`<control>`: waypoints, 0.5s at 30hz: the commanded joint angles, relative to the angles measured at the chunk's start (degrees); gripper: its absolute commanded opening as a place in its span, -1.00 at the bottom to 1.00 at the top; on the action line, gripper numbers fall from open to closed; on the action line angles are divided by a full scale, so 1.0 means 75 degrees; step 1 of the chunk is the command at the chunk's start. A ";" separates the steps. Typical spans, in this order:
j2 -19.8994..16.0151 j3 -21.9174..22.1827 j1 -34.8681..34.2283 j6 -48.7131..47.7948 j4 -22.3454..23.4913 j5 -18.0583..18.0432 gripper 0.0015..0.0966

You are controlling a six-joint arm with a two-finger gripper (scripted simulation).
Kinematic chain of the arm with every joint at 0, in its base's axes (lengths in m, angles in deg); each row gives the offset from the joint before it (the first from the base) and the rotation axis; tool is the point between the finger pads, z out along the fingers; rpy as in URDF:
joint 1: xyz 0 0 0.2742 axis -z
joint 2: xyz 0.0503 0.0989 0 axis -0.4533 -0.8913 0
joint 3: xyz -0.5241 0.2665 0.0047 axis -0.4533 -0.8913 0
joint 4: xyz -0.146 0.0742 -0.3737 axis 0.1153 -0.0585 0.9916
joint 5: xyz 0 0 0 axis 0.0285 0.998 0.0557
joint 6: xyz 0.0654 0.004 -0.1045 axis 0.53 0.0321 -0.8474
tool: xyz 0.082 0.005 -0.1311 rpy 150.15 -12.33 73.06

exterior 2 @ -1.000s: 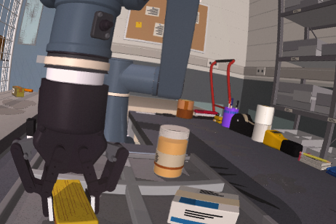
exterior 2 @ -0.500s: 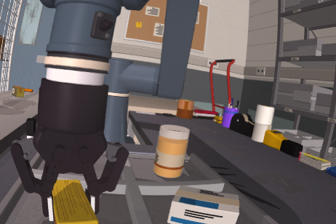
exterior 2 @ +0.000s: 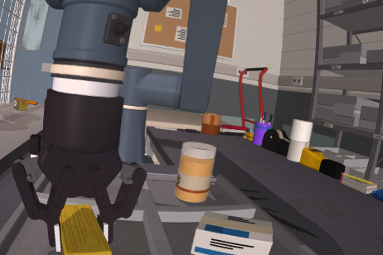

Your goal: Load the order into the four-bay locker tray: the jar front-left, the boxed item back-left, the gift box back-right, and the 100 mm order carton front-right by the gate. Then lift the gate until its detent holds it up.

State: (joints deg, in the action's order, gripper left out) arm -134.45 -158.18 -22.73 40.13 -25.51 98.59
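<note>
The yellow gift box sits low in a bay of the grey locker tray at the near left, and my gripper has its white finger pads on both of its sides. The jar, orange with a white lid and a tan label, stands upright in another bay of the tray. A white boxed item with blue stripes and black print lies in the bay nearest the camera. The order carton and the gate are hidden or out of view.
My arm's blue column rises behind the tray. On the dark bench to the right lie a white roll, a purple pen cup, a tape dispenser and a yellow tool. Shelving stands at the far right.
</note>
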 commanded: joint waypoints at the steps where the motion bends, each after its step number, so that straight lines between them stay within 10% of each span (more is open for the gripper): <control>1: 0.0012 0.0011 0.0000 0.0000 0.0000 0.0000 0.06; 15: 0.0010 0.0009 0.0000 0.0000 0.0000 0.0000 0.34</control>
State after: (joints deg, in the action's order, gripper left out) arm -134.44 -158.17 -22.73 40.13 -25.51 98.59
